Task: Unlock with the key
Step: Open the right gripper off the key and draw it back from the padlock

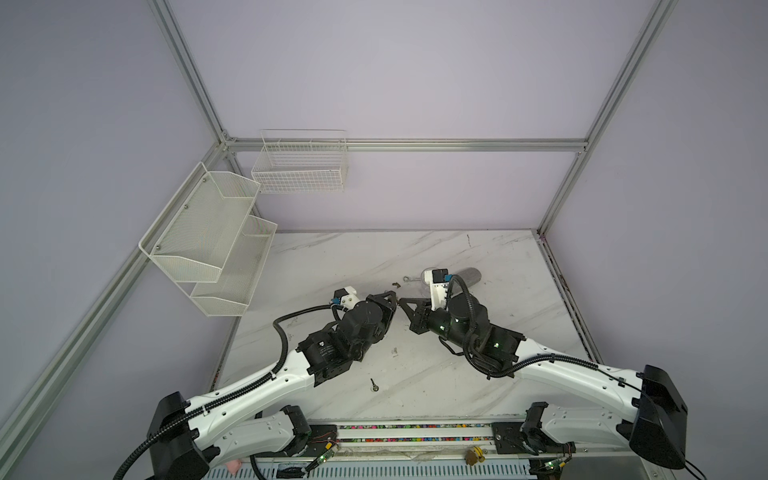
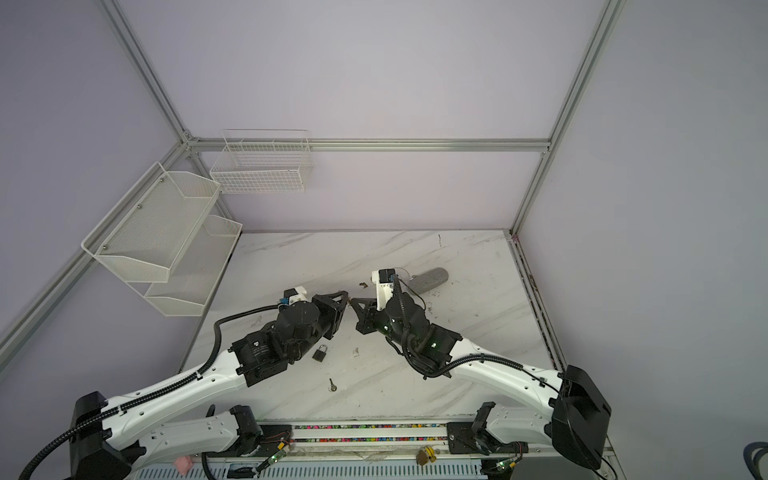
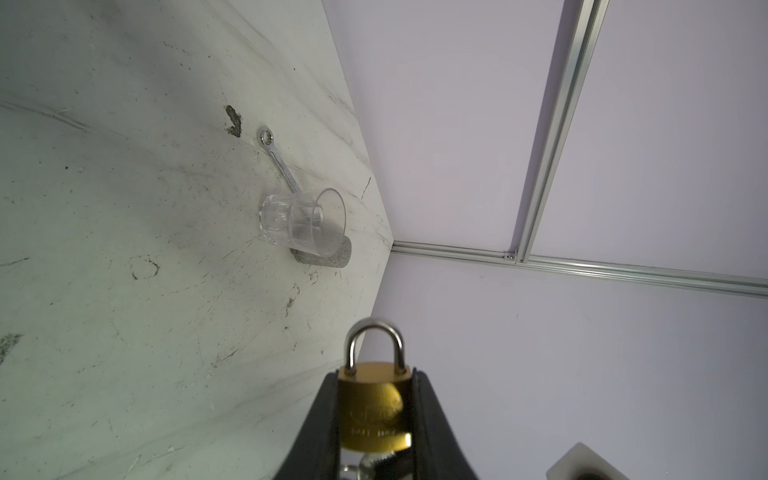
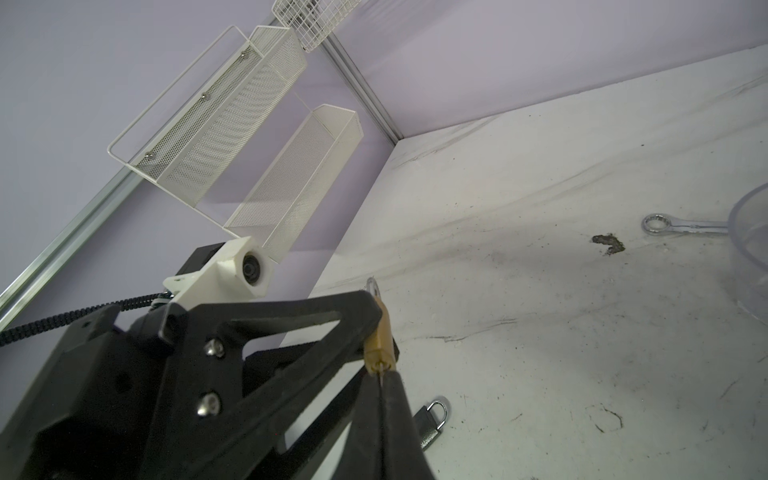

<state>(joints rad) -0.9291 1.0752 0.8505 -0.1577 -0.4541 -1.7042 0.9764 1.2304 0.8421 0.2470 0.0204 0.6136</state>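
My left gripper (image 3: pixel 376 376) clamps the brass padlock (image 3: pixel 374 409); my right gripper (image 4: pixel 380 376) pinches the key (image 4: pixel 380 370) (seen edge-on) at its base.

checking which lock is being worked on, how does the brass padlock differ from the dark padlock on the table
The brass padlock is clamped in the left claw, off the table; the dark padlock lies flat on it. Brass padlock gold, dark padlock grey-black. The right claw pinches a key at the brass padlock's base; the dark padlock has none. Both have silver shackles.
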